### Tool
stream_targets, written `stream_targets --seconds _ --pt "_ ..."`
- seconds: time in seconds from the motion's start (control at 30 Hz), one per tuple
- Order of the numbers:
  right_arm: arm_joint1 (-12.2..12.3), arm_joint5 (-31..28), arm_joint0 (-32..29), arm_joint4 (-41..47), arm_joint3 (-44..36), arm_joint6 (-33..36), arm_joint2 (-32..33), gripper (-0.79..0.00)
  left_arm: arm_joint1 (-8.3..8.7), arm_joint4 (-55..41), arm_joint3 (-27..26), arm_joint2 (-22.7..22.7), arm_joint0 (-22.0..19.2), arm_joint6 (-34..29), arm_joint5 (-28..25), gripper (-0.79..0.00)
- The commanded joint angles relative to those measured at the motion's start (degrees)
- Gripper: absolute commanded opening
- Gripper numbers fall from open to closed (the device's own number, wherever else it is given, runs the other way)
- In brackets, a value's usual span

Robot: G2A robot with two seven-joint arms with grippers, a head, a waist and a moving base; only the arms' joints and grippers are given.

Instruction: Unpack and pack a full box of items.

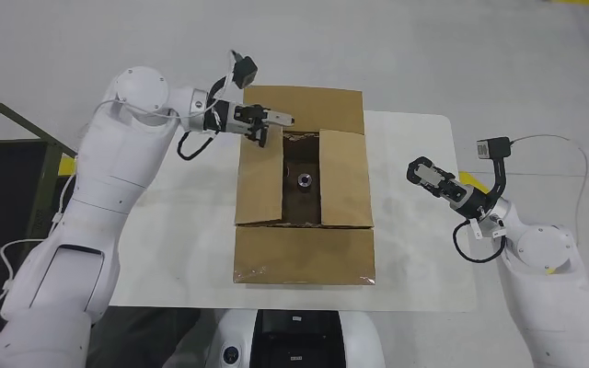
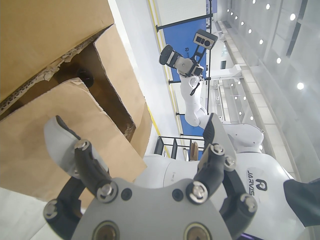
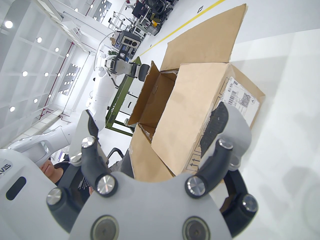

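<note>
Box point(image 1: 304, 253) sits centred on the table point(image 1: 414, 267), flaps half open. Left gripper point(image 1: 273, 125) hangs wide open and empty at a flap's corner (right gripper point(image 1: 417, 169) likewise, well apart). I'd spread the flaps fully before reaching inside.

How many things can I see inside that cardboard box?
1: a small dark round item low inside the box, seen through the gap between its flaps. Others may be hidden under them.

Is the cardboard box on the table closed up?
No, the cardboard box has its top flaps parted, and a small dark round item shows inside through the gap.
</note>
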Motion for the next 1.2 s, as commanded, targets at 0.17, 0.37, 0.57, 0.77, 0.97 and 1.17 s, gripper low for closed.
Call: stream_targets --seconds 0.17,0.37,0.57,0.77,0.97,1.17 --pt "0.00 0.00 0.00 0.00 0.00 0.00 0.00 0.000 -0.77 2.49 0.14 3.22 -1.05 2.08 1.05 0.000" --pt "0.00 0.00 0.00 0.00 0.00 0.00 0.00 0.000 -1.28 2.06 1.63 4.71 -1.17 2.99 2.36 0.000" --pt "0.00 0.00 0.00 0.00 0.00 0.00 0.00 0.000 -1.72 2.05 2.37 5.85 -1.44 3.74 2.82 0.000" --pt "0.00 0.00 0.00 0.00 0.00 0.00 0.00 0.000 -1.88 3.40 2.08 6.58 -1.45 4.69 3.53 0.000" --pt "0.00 0.00 0.00 0.00 0.00 0.00 0.00 0.000 -2.09 4.71 1.80 7.61 -1.38 4.90 3.79 0.000" --pt "0.00 0.00 0.00 0.00 0.00 0.00 0.00 0.000 -2.10 3.66 1.47 6.94 -1.40 5.26 3.59 0.000"
